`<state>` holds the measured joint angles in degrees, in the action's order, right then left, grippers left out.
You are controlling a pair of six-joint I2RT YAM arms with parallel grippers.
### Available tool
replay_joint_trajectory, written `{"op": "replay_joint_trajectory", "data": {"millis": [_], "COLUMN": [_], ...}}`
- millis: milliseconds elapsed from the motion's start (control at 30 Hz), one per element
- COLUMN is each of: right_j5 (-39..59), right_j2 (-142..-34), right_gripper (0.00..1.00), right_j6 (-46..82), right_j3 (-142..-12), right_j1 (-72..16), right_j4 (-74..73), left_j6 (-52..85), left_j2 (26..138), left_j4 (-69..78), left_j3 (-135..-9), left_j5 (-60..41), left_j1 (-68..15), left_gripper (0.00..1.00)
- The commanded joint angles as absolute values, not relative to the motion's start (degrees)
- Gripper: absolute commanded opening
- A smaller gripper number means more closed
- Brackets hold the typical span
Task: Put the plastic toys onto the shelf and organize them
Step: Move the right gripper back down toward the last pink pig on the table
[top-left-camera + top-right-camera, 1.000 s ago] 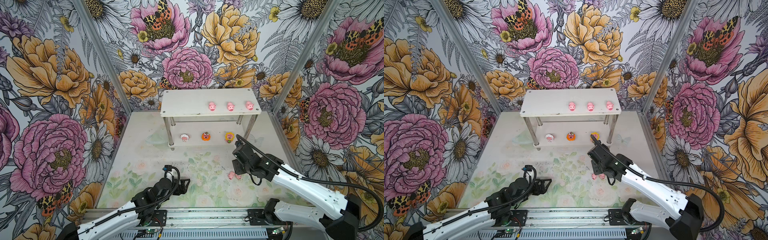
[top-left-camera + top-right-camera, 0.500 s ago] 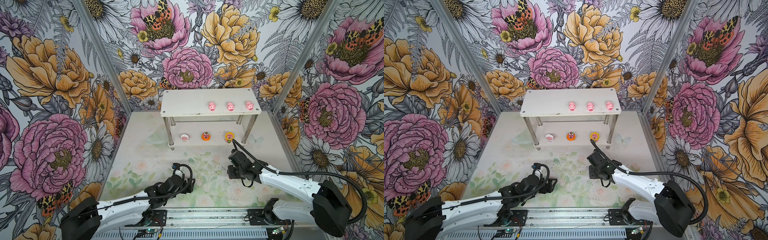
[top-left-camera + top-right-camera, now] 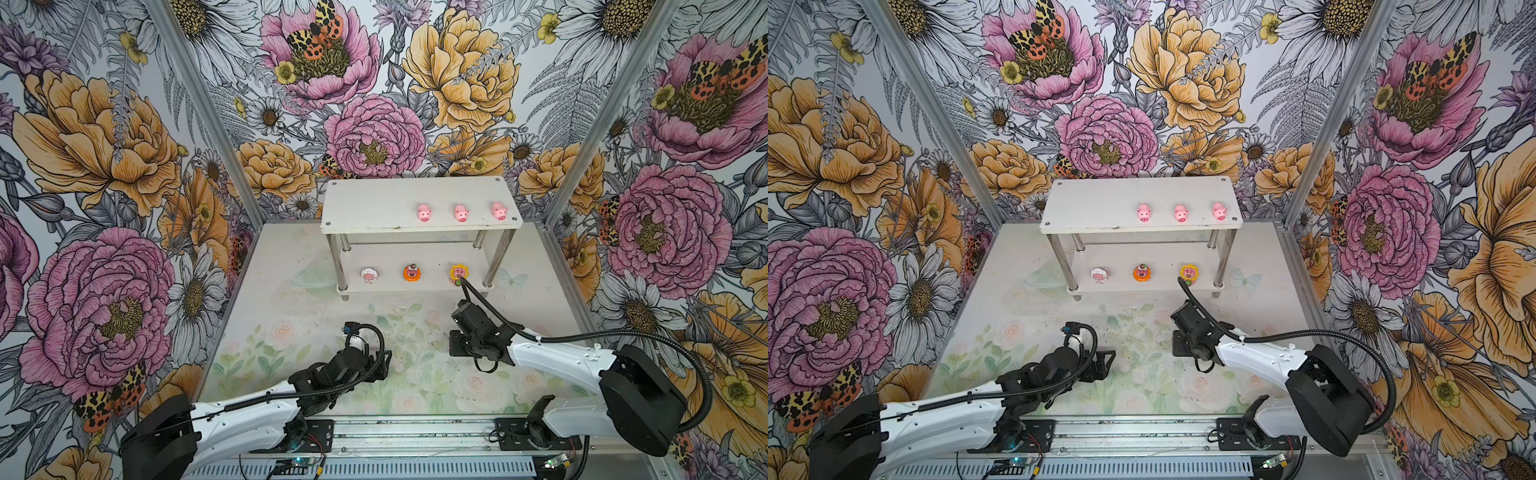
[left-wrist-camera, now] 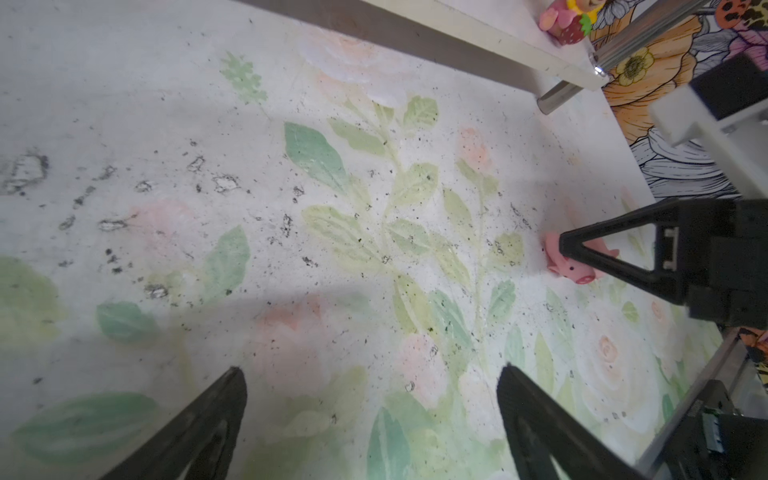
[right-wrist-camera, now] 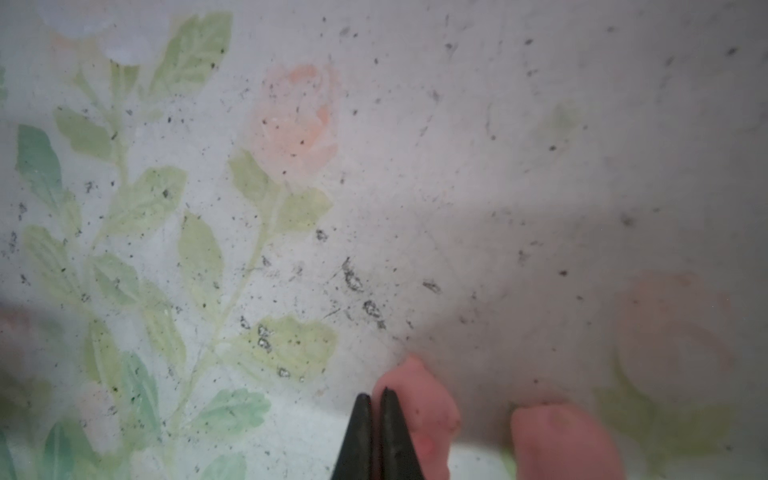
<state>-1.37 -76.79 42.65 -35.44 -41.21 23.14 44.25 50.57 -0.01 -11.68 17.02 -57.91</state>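
Note:
The white shelf (image 3: 365,203) (image 3: 1088,203) stands at the back. Three pink pigs (image 3: 461,214) line its top board. Its lower tier holds a white-rimmed toy (image 3: 369,275), an orange-rimmed one (image 3: 412,273) and a yellow-rimmed one (image 3: 459,273). My right gripper (image 5: 376,395) is down at the floor with its jaws together and the edge of a pink pig showing between them. That pig (image 5: 424,407) (image 4: 577,272) lies against the side of a finger. A second pig (image 5: 561,440) lies just beyond it. Both pigs are hidden under the right wrist (image 3: 473,332) in both top views. My left gripper (image 4: 370,370) (image 3: 380,365) hovers open over bare floor.
The floor mat (image 3: 291,332) carries faint printed roses and leaves. Flowered walls close in the left, back and right. The shelf's metal legs (image 3: 490,266) stand just behind the right arm. A cable (image 3: 582,336) loops over the right arm. A metal rail (image 3: 415,432) runs along the front.
The right gripper came down over the two floor pigs and its jaws closed. The left arm barely moved, its jaws staying open.

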Motion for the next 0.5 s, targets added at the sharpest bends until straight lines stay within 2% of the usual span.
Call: {"op": "replay_joint_trajectory", "data": {"millis": [0, 100, 267, 467], "right_j5": [1.9, 2.5, 6.7, 3.6], "right_j2": [-79.9, -81.7, -83.7, -88.8], "right_gripper": [0.00, 0.00, 0.00, 0.00], "right_j6": [43.9, 44.3, 48.3, 51.5], "right_j3": [-39.1, -42.1, -39.3, -35.1], "right_j1": [-44.7, -48.6, -51.1, -53.2], "right_j4": [19.6, 15.2, -6.6, -19.6], "left_j6": [45.2, 45.4, 46.7, 47.0], "left_j2": [48.4, 46.3, 42.7, 39.0], "left_j4": [-1.2, -2.9, -3.7, -5.8], "left_j3": [-11.3, -10.9, -9.0, -7.9], "left_j5": [19.1, 19.7, 20.0, 19.9], "left_j1": [-58.1, -58.0, -57.4, -56.7], "left_gripper": [0.96, 0.96, 0.96, 0.97]}}
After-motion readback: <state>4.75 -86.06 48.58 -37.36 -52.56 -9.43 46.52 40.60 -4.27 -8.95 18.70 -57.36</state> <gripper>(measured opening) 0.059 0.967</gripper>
